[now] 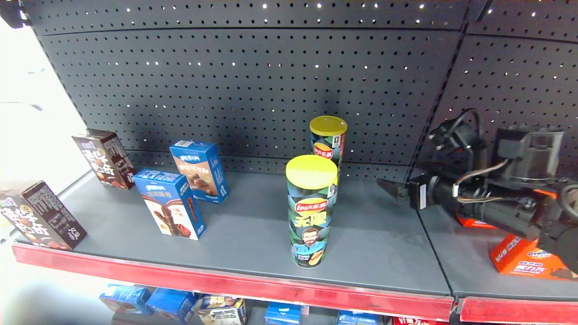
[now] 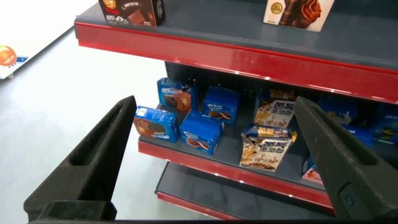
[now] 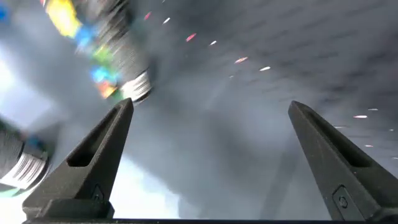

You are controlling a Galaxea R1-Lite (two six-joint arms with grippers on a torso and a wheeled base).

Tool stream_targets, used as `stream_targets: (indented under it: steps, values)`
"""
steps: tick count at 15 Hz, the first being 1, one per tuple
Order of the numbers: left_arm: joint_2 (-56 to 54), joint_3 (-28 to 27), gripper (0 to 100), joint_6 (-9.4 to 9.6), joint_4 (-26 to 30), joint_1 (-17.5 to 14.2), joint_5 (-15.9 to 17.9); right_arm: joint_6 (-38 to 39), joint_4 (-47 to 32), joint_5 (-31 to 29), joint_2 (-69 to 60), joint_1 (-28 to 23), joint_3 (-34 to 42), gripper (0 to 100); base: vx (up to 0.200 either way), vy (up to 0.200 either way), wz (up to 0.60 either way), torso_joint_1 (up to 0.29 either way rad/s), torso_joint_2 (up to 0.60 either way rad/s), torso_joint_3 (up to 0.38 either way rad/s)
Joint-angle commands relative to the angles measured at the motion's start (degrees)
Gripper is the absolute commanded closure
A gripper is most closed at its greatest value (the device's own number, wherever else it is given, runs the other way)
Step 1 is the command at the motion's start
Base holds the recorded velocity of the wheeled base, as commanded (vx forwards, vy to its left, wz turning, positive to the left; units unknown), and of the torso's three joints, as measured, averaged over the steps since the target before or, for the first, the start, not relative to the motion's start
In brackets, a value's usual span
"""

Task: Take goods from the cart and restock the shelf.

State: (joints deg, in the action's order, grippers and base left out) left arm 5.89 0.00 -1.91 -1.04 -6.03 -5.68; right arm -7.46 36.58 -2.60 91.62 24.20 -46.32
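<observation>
Two tall chip cans with yellow lids stand upright on the grey shelf (image 1: pixel 384 243): one near the front (image 1: pixel 311 212), the other (image 1: pixel 328 140) right behind it by the pegboard. My right gripper (image 1: pixel 389 188) hovers just above the shelf to the right of the cans, apart from them and pointing toward them. In the right wrist view it (image 3: pixel 211 104) is open with nothing between its fingers, and a blurred can (image 3: pixel 106 56) lies beyond one fingertip. My left gripper (image 2: pixel 214 99) is open and empty, held low in front of the lower shelves.
Two blue biscuit boxes (image 1: pixel 199 171) (image 1: pixel 170 210) and two dark brown boxes (image 1: pixel 104 158) (image 1: pixel 40 216) stand left of the cans. Orange boxes (image 1: pixel 524 259) lie under my right arm. A red lip (image 1: pixel 226 282) edges the shelf. Lower shelves hold blue boxes (image 2: pixel 199 124) and bags (image 2: pixel 267 146).
</observation>
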Motion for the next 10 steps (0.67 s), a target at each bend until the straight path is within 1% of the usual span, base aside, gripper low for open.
stream_targets:
  steps: [1,2,3,4,5,6,7,8,9,10]
  values:
    - [0.09,0.00,0,-0.02,-0.02,-0.03,-0.03,-0.10,-0.46,-1.27,-12.61,-5.48,0.97,0,0.000,0.000,0.00,0.000,0.00,0.000]
    - [0.09,0.00,0,-0.02,-0.02,-0.03,-0.03,-0.10,-0.55,-2.41,-15.95,-6.88,1.59,0,0.000,0.000,0.00,0.000,0.00,0.000]
    - [0.09,0.00,0,-0.02,-0.02,-0.03,-0.03,-0.10,-1.78,-4.61,-21.84,-10.14,3.61,0,0.000,0.000,0.00,0.000,0.00,0.000]
    - [0.09,0.00,0,-0.02,-0.02,-0.03,-0.03,0.25,-4.77,-6.10,-28.69,-14.27,7.65,0,0.000,0.000,0.00,0.000,0.00,0.000]
    - [0.09,0.00,0,-0.02,-0.02,-0.03,-0.03,1.13,-5.38,-6.10,-34.94,-17.08,13.01,0,0.000,0.000,0.00,0.000,0.00,0.000]
    - [0.09,0.00,0,-0.02,-0.02,-0.03,-0.03,2.19,-5.38,-6.02,-38.01,-17.87,15.74,0,0.000,0.000,0.00,0.000,0.00,0.000]
    - [0.09,0.00,0,-0.02,-0.02,-0.03,-0.03,3.95,-5.56,-6.37,-43.81,-18.13,20.13,0,0.000,0.000,0.00,0.000,0.00,0.000]
    - [0.09,0.00,0,-0.02,-0.02,-0.03,-0.03,4.21,-6.53,-6.10,-52.95,-20.42,26.29,0,0.000,0.000,0.00,0.000,0.00,0.000]
    - [0.09,0.00,0,-0.02,-0.02,-0.03,-0.03,4.21,-7.93,-5.93,-57.87,-22.88,29.27,0,0.000,0.000,0.00,0.000,0.00,0.000]
    - [0.09,0.00,0,-0.02,-0.02,-0.03,-0.03,4.30,-12.85,-5.58,-65.35,-24.73,32.79,0,0.000,0.000,0.00,0.000,0.00,0.000]
